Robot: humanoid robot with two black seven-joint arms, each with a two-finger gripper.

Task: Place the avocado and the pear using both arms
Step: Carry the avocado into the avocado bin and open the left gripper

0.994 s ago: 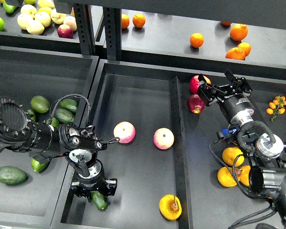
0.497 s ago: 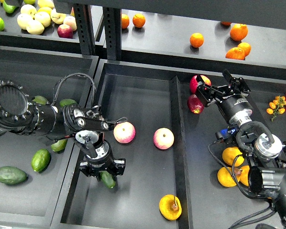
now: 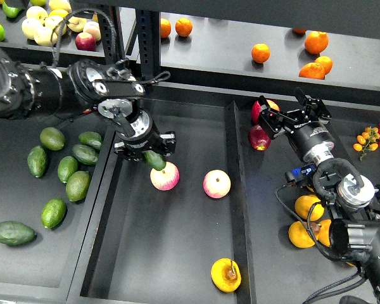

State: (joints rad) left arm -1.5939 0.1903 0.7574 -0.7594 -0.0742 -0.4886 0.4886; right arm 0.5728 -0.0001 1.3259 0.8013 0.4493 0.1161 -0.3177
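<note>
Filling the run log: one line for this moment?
left gripper: shut on avocado above pink apple | right gripper: open, empty | pear: in middle bin

- The avocado [image 3: 155,159] was dark green, just above a pink-and-yellow apple [image 3: 165,176].
- The pear [image 3: 225,275] was golden yellow-orange with a brown blotch, well below that apple.
- A second apple [image 3: 216,183], right of the first, was pink and pale yellow.
- The left gripper [image 3: 145,151] was black.
- The tray [image 3: 177,253] beneath the apples was dark grey.
- Avocados [image 3: 66,169] left of the tray were mid-green.
</note>
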